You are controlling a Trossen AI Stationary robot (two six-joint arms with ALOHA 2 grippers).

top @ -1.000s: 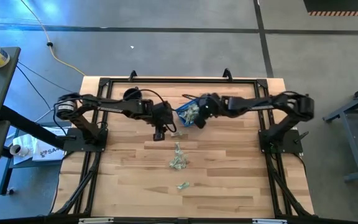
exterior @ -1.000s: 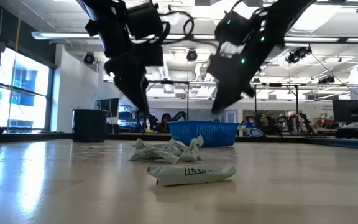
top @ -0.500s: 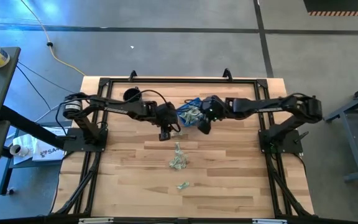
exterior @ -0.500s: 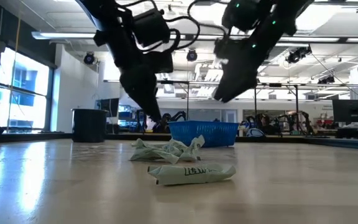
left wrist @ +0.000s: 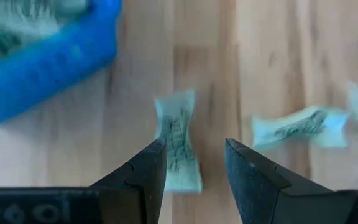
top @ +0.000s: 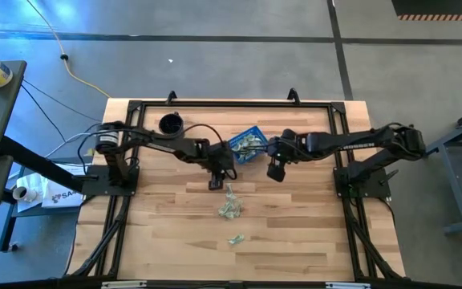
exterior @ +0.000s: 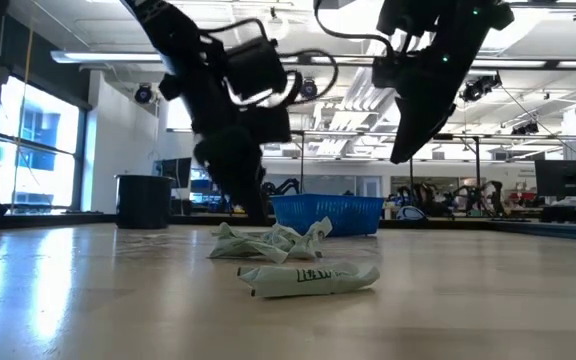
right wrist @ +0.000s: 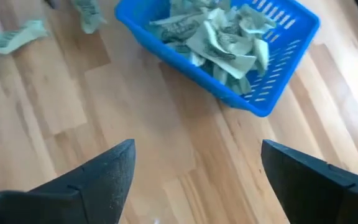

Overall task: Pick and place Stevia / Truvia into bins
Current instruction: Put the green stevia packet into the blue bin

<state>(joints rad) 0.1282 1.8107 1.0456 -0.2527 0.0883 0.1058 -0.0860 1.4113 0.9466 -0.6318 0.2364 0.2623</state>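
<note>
The left end effector (left wrist: 192, 163) hung spread over a loose Stevia packet (left wrist: 178, 140) on the desk (top: 295, 225), just beside the blue basket (right wrist: 272, 93). The right end effector (right wrist: 194, 168), spread wide and empty, hovered near the basket, which held many packets (right wrist: 219, 34).

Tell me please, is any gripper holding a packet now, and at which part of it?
Nothing is held. The left gripper is open above a packet on the table, not yet closed on it. The right gripper is open and empty beside the blue basket.
</note>
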